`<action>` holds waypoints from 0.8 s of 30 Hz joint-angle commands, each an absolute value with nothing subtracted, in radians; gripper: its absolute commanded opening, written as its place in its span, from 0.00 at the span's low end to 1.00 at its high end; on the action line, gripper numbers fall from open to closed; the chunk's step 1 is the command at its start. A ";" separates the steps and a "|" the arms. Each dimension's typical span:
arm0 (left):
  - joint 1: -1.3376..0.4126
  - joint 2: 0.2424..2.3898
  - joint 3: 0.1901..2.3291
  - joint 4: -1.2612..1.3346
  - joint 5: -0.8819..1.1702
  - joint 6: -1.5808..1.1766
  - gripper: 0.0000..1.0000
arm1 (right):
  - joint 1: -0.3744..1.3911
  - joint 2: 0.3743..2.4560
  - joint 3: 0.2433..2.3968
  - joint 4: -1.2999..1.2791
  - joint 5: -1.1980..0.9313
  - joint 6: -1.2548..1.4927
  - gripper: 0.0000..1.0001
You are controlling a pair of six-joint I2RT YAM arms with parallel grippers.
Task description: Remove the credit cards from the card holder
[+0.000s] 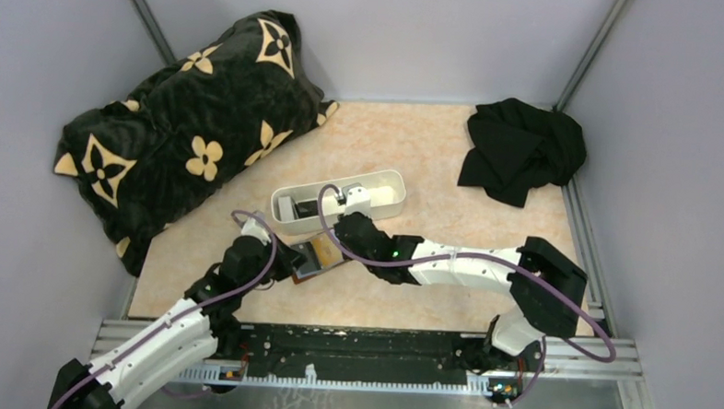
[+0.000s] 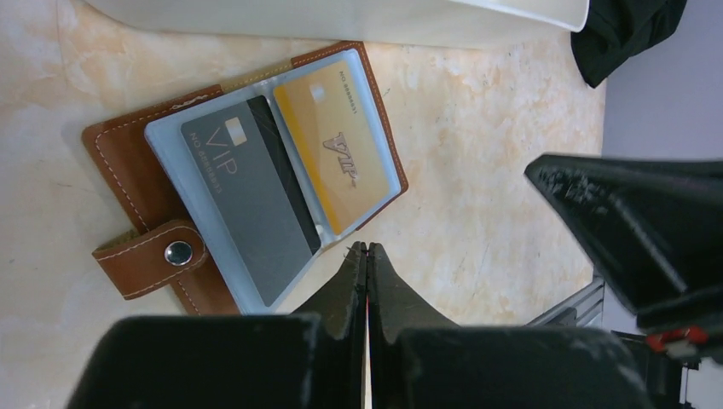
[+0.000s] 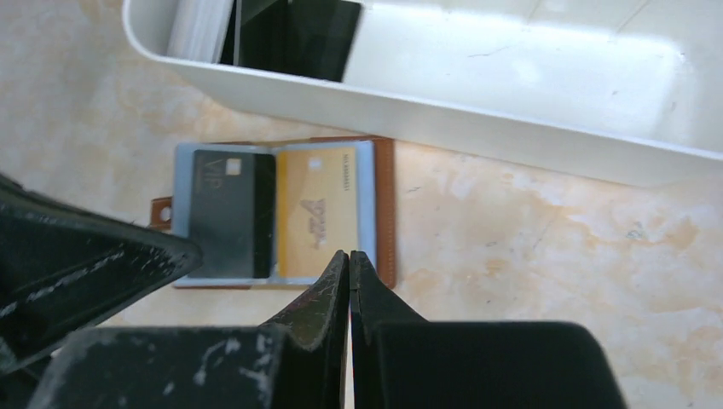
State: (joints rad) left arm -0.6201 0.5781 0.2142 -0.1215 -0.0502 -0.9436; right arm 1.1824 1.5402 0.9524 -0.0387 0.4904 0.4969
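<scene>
My left arm reaches forward and to the right from its base. Its wrist is low over the tabletop (image 1: 434, 152), and my left hand (image 2: 367, 249) has its fingers pressed flat together with nothing between them. The tips sit just beside the near edge of the card holder (image 2: 136, 175); I cannot tell if they touch it.

My right arm folds at the elbow and stretches left across the tabletop. My right hand (image 3: 349, 256) is also pressed tight together and empty, its tips over the holder's near edge by the gold card (image 3: 315, 213).

The brown leather holder lies open and flat between my two hands, just in front of the white tray (image 3: 443, 115). The dark grey VIP card (image 2: 243, 200) and the gold one are side by side in its clear pockets.
</scene>
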 commanded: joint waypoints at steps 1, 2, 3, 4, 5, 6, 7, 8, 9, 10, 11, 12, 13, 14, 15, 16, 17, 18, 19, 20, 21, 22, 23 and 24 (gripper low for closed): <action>-0.621 0.559 0.134 0.102 -0.013 -0.921 0.00 | 1.137 1.499 0.966 -0.006 0.429 0.460 0.00; -0.621 0.562 0.118 0.132 -0.013 -0.910 0.00 | 1.132 1.515 0.977 -0.005 0.412 0.447 0.00; -0.620 0.577 0.112 0.152 -0.015 -0.904 0.00 | 1.125 1.528 0.989 -0.005 0.393 0.444 0.00; -0.620 0.608 0.116 0.152 -0.014 -0.901 0.00 | 1.116 1.544 1.000 0.002 0.372 0.446 0.00; -0.620 0.636 0.125 0.147 -0.009 -0.900 0.00 | 1.106 1.555 1.003 0.017 0.336 0.448 0.00; -0.618 0.666 0.132 0.136 -0.008 -0.908 0.00 | 1.090 1.567 1.006 0.034 0.302 0.450 0.00; -0.618 0.688 0.137 0.129 -0.006 -0.917 0.00 | 1.078 1.580 1.014 0.042 0.276 0.454 0.00; -0.618 0.705 0.134 0.127 -0.004 -0.924 0.00 | 1.069 1.595 1.027 0.044 0.249 0.454 0.00; -0.618 0.714 0.130 0.120 -0.006 -0.929 0.00 | 1.064 1.612 1.043 0.043 0.232 0.453 0.00; -0.618 0.716 0.123 0.110 -0.012 -0.936 0.00 | 1.063 1.627 1.059 0.043 0.219 0.450 0.00; -0.617 0.706 0.112 0.098 -0.017 -0.943 0.00 | 1.063 1.641 1.074 0.045 0.200 0.446 0.00; -0.617 0.689 0.104 0.088 -0.014 -0.946 0.00 | 1.063 1.660 1.085 0.051 0.182 0.445 0.00; -0.617 0.667 0.098 0.083 -0.007 -0.948 0.00 | 1.063 1.685 1.096 0.057 0.164 0.448 0.00; -0.617 0.643 0.095 0.064 -0.004 -0.953 0.00 | 1.063 1.699 1.102 0.062 0.154 0.455 0.00; -0.617 0.616 0.095 0.038 -0.001 -0.961 0.00 | 1.063 1.713 1.105 0.069 0.144 0.461 0.00; -0.617 0.591 0.099 0.007 0.005 -0.974 0.00 | 1.062 1.725 1.109 0.073 0.135 0.467 0.00; -0.617 0.557 0.101 -0.023 0.021 -0.995 0.00 | 1.062 1.739 1.114 0.077 0.126 0.473 0.00; -0.617 0.536 0.100 -0.036 0.039 -1.004 0.00 | 1.062 1.748 1.115 0.082 0.116 0.479 0.00; -0.617 0.515 0.097 -0.054 0.050 -1.014 0.00 | 1.062 1.757 1.115 0.090 0.106 0.483 0.00; -0.617 0.499 0.094 -0.076 0.050 -1.026 0.00 | 1.062 1.763 1.114 0.097 0.098 0.488 0.00; -0.617 0.484 0.092 -0.106 0.041 -1.034 0.00 | 1.062 1.766 1.113 0.104 0.090 0.492 0.00; -0.617 0.472 0.090 -0.135 0.030 -1.041 0.00 | 1.062 1.770 1.111 0.110 0.083 0.496 0.00; -0.617 0.460 0.084 -0.159 0.019 -1.047 0.00 | 1.062 1.772 1.110 0.113 0.078 0.498 0.00; -0.617 0.450 0.077 -0.179 0.011 -1.055 0.00 | 1.062 1.774 1.109 0.115 0.075 0.500 0.00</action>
State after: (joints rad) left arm -0.6197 0.4858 0.1028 -0.0593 0.0170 -1.0084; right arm 1.0637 1.7687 1.0679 0.0376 0.1204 0.4793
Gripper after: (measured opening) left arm 0.006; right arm 0.006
